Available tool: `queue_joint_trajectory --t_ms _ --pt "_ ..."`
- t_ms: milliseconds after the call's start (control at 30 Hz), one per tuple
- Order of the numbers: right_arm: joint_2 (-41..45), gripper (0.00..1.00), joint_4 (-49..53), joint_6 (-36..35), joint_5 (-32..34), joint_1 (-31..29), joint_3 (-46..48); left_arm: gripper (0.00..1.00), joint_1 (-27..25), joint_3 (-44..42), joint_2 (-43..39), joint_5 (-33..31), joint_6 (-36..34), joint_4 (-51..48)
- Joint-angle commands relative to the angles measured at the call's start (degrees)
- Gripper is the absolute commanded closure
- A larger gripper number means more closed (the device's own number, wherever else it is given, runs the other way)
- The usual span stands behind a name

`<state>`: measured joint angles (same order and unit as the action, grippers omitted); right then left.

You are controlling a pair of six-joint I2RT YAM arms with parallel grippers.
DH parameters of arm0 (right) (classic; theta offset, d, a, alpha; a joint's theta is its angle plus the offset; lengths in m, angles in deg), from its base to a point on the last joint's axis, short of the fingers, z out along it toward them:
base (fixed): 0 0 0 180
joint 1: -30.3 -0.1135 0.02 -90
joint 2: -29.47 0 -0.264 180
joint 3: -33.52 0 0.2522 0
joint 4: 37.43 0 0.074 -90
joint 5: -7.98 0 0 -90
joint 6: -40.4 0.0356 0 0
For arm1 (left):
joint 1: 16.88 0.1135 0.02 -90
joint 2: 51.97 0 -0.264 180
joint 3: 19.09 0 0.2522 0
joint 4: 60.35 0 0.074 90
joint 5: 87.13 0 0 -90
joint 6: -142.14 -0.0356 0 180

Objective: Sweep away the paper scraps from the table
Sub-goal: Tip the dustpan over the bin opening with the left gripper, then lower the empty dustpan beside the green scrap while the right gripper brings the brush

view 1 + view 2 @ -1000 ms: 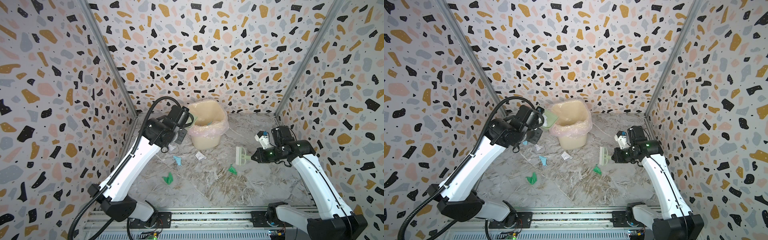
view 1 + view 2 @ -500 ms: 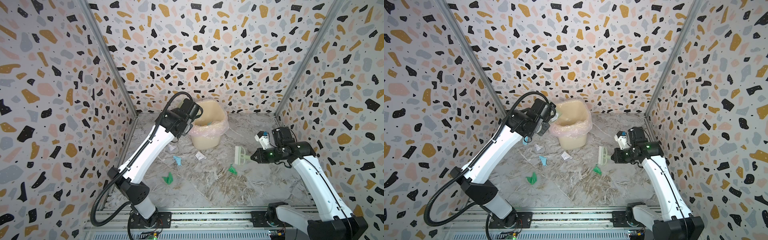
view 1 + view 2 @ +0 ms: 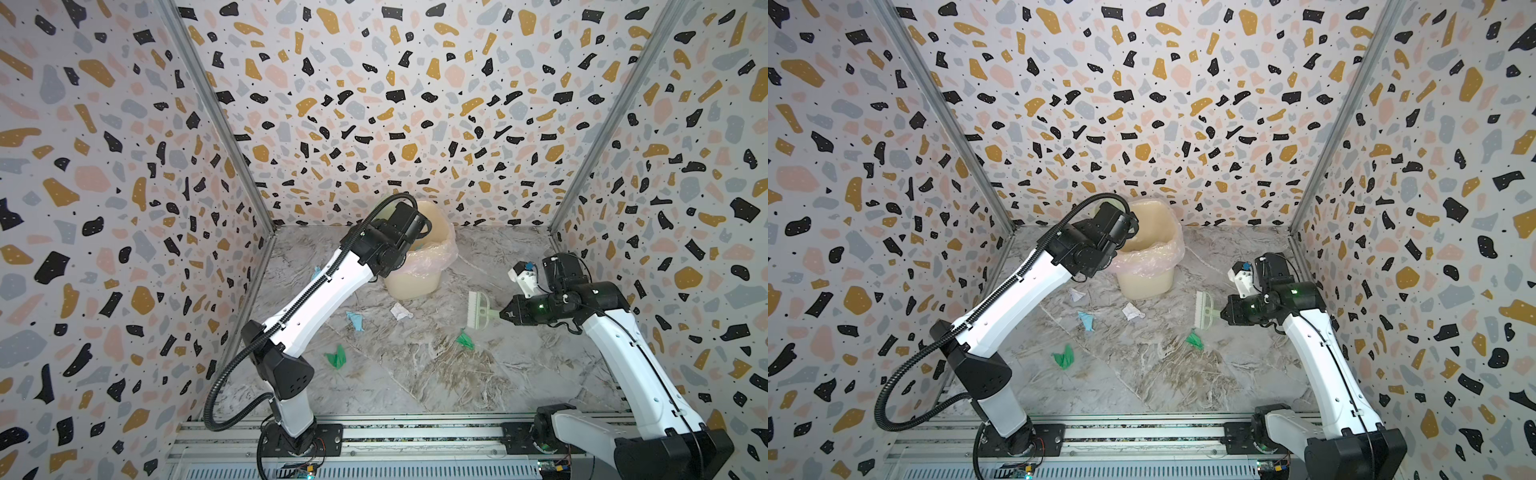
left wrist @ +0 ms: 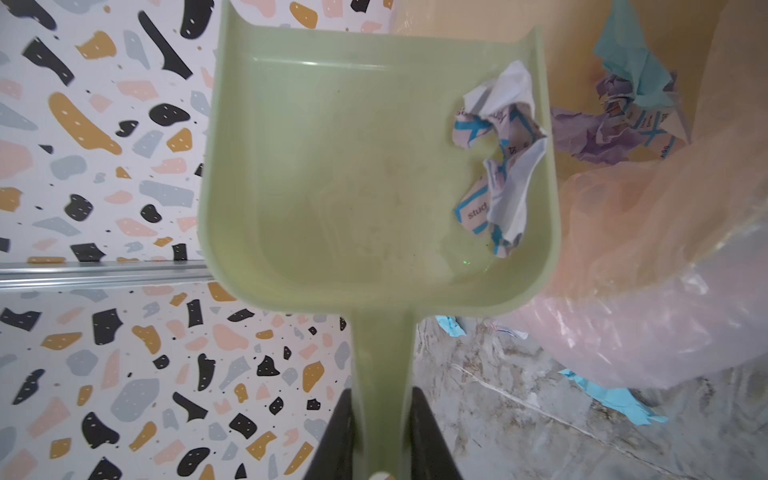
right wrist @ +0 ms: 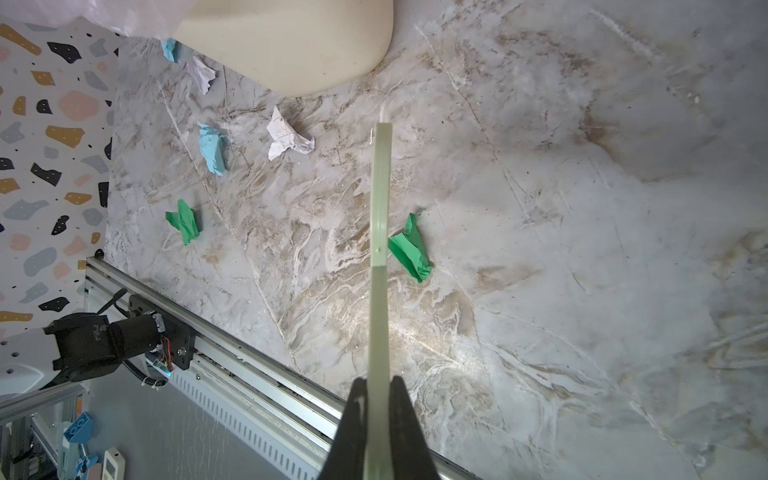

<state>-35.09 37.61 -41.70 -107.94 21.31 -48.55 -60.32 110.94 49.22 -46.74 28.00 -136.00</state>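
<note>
The left arm climbs from its base at the front rail, bends at the elbow and reaches back and up, so that its wrist sits at the rim of the bin (image 3: 415, 282). The left tool (image 4: 382, 444) is clenched on the handle of the dustpan (image 4: 353, 166). The tray runs straight out ahead of the tool, beside the bin's pink liner (image 4: 644, 291). A printed scrap (image 4: 498, 158) lies in the tray, ahead of the tool, against the side wall nearest the bin. Just past that wall, inside the bin, lie a lilac scrap (image 4: 590, 133) and a teal scrap (image 4: 627, 54).

The right arm rises from its own base on the rail, slants back, and turns its wrist toward the middle of the counter (image 3: 457, 395). The right tool (image 5: 378, 386) is clenched on the handle of the brush (image 3: 478, 309), with the head out ahead of it. Whether the bristles touch the counter cannot be told.

The rest lie on the counter. A green scrap (image 3: 464, 340) is nearest the right tool, just beside the brush head. A white scrap (image 3: 401, 311) and a light blue scrap (image 3: 355, 321) lie farther ahead of that tool, past the brush. A second green scrap (image 3: 336, 356) lies well apart from it, near the left arm's elbow. A pale scrap (image 3: 1076, 294) and a blue scrap (image 3: 316, 272) lie below the left tool, by the foot of the bin.
</note>
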Motion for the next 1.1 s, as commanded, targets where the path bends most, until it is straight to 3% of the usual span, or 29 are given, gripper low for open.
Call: queue_joint_trajectory --t_ms 0,200,633,833,1067 --pt "0.07 1.00 1.10 0.44 -0.12 0.21 -2.09 1.00 -1.17 -0.82 0.25 -7.63 -6.60 4.99" --pt "0.27 1.00 1.30 0.62 -0.11 0.21 -2.44 1.00 -2.66 -3.70 0.33 -13.35 -11.56 8.48" --pt "0.93 1.00 1.48 0.45 0.19 0.21 -1.99 1.00 -4.11 -6.81 -0.51 -16.66 -14.05 11.22" --pt "1.32 1.00 1.30 0.44 0.19 0.21 -1.23 1.00 -4.26 -4.55 -0.63 -15.89 -13.06 11.25" --pt "0.86 1.00 2.91 -0.81 3.34 0.21 -2.44 1.00 -6.77 0.64 -1.84 -7.73 -5.51 7.08"
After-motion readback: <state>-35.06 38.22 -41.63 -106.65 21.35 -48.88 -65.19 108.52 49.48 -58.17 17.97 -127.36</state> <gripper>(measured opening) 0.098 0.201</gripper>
